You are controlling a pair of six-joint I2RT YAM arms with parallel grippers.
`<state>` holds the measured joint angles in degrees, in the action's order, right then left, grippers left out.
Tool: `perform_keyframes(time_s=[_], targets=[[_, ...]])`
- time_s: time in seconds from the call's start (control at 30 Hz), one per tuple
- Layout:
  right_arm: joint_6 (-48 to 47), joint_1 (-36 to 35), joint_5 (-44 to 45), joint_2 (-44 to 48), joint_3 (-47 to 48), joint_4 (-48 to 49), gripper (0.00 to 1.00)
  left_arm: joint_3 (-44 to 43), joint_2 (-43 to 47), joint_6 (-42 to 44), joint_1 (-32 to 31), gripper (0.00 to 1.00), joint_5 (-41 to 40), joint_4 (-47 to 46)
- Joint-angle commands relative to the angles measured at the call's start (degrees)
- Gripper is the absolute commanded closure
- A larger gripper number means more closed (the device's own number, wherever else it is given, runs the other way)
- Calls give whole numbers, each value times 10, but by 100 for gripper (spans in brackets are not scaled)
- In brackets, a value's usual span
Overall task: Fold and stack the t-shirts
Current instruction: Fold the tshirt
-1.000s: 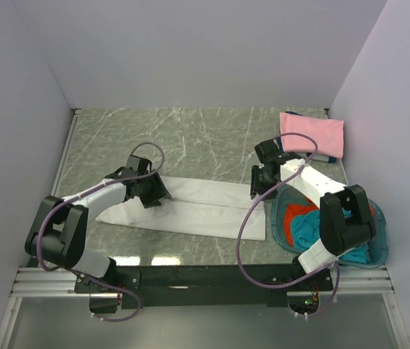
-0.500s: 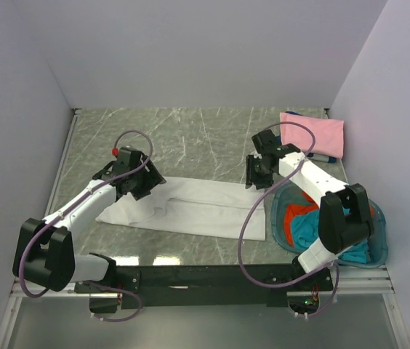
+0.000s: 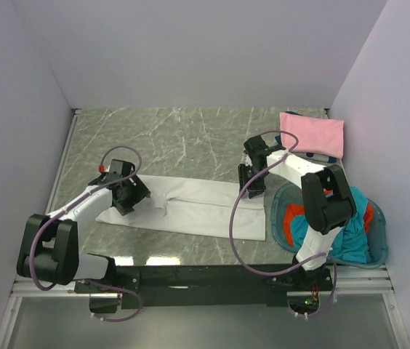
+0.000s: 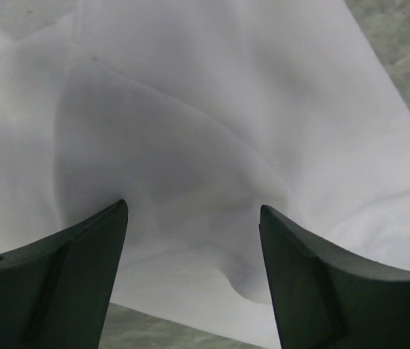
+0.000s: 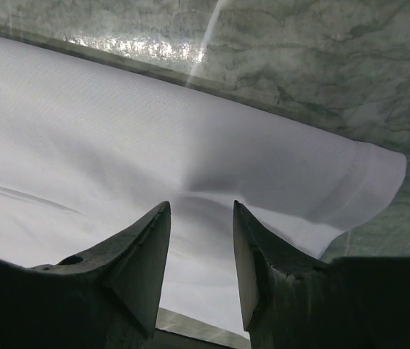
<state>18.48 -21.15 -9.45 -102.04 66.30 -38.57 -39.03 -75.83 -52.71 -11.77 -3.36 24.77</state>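
On the marble table (image 3: 190, 138), the left gripper (image 3: 126, 195) is sliding toward the white t-shirt (image 3: 190, 207)'s left end and the right gripper (image 3: 251, 179) is edging onto its right end. Both are spread; re-gripping for a fold, probably.

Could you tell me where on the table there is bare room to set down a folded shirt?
The widest bare patch of table lies behind the white shirt, from the left edge across to the pink shirt. A narrow strip runs before the white shirt. The right side is crowded: basket, right gripper and pink shirt.
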Motion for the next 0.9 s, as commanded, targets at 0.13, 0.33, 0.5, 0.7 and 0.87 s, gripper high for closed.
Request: perform_keyframes(time_s=[0.13, 0.33, 0.5, 0.7, 0.87], targets=[[1, -13, -10, -23, -18, -6, 53, -31, -70, 60, 17, 21, -14, -38], [16, -20, -10, -19, -45, -12, 54, -113, -191, 114, 21, 21, -20, -39], [36, -30, -12, 3, -64, -16, 54, -220, -277, 151, 22, 21, -19, -25], [63, -52, -21, 37, -98, -13, 54, -340, -371, 193, 20, 22, 2, -15], [88, -84, -21, 60, -132, -5, 54, -420, -429, 233, 9, 22, 23, -20]])
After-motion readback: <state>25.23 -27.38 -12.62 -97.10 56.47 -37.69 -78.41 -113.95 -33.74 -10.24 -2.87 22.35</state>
